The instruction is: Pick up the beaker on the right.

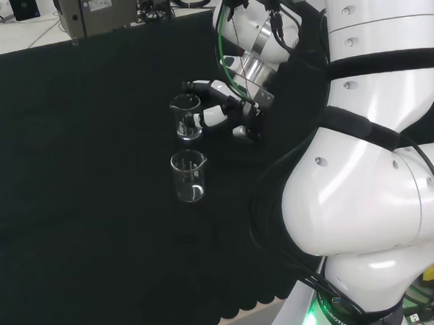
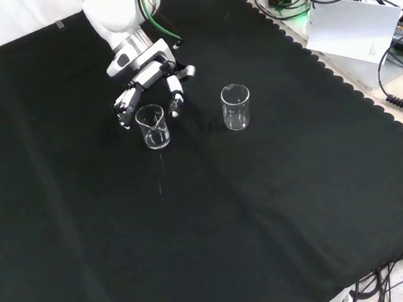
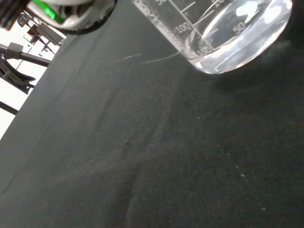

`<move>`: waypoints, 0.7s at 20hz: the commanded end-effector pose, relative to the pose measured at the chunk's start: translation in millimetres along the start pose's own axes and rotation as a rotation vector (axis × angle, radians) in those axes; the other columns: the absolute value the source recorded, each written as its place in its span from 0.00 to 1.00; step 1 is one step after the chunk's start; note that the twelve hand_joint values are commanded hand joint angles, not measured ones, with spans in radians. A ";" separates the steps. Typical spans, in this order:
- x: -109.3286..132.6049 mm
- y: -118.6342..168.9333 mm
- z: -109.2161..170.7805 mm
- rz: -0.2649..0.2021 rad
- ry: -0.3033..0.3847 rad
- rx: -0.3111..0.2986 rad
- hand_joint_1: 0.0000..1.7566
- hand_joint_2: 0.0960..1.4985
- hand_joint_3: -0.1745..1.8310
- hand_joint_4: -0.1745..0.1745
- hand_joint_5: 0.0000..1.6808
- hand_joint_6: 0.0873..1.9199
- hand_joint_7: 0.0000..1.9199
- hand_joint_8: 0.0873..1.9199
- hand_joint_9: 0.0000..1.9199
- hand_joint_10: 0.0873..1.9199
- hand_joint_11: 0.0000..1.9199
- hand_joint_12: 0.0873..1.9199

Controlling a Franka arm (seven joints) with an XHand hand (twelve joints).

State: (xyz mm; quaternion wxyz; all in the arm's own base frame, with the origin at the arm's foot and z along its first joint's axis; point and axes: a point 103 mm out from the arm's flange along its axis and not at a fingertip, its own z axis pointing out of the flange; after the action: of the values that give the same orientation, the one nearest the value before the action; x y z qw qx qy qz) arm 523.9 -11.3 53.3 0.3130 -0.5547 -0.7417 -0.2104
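Black cloth [image 2: 279, 208] bears two beakers; your hand [image 2: 147, 81], fingers spread, flanks one beaker [image 2: 151, 127] without closing; grasp and lift remain.

You can read graduation numbers 50, 100, 150 on the beaker [image 3: 223, 33] wall in wrist view; nothing else legible.

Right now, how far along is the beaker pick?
Done: the hand has reached one beaker, fingers spread either side of it. In hand: closing in; fingers look open, and the beaker stands on the cloth. Left: grasp and lift. The other beaker stands apart, untouched.
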 end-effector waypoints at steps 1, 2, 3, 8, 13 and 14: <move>0.8 4.4 6.5 -0.020 0.024 -0.018 0.49 0.33 0.40 0.42 0.25 0.00 0.12 0.30 0.20 0.28 0.03 0.71; 0.8 4.9 7.0 -0.023 0.027 -0.018 0.49 0.33 0.40 0.43 0.25 0.00 0.12 0.30 0.20 0.28 0.03 0.71; 0.3 5.7 7.5 -0.025 0.033 -0.018 0.49 0.33 0.40 0.43 0.25 0.00 0.12 0.30 0.20 0.28 0.03 0.71; -2.4 8.4 10.6 -0.024 0.061 -0.025 0.48 0.32 0.41 0.43 0.25 0.00 0.11 0.30 0.19 0.28 0.03 0.71; -3.9 11.1 13.0 -0.030 0.095 -0.033 0.48 0.32 0.41 0.43 0.26 0.00 0.12 0.30 0.19 0.28 0.02 0.71; -3.9 12.0 13.4 -0.034 0.097 -0.030 0.48 0.32 0.41 0.43 0.26 0.00 0.12 0.30 0.19 0.28 0.02 0.71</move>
State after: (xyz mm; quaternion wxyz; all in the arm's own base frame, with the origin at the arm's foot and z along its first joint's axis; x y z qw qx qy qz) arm 530.8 -4.6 41.9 0.3299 -0.5421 -0.7329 -0.2453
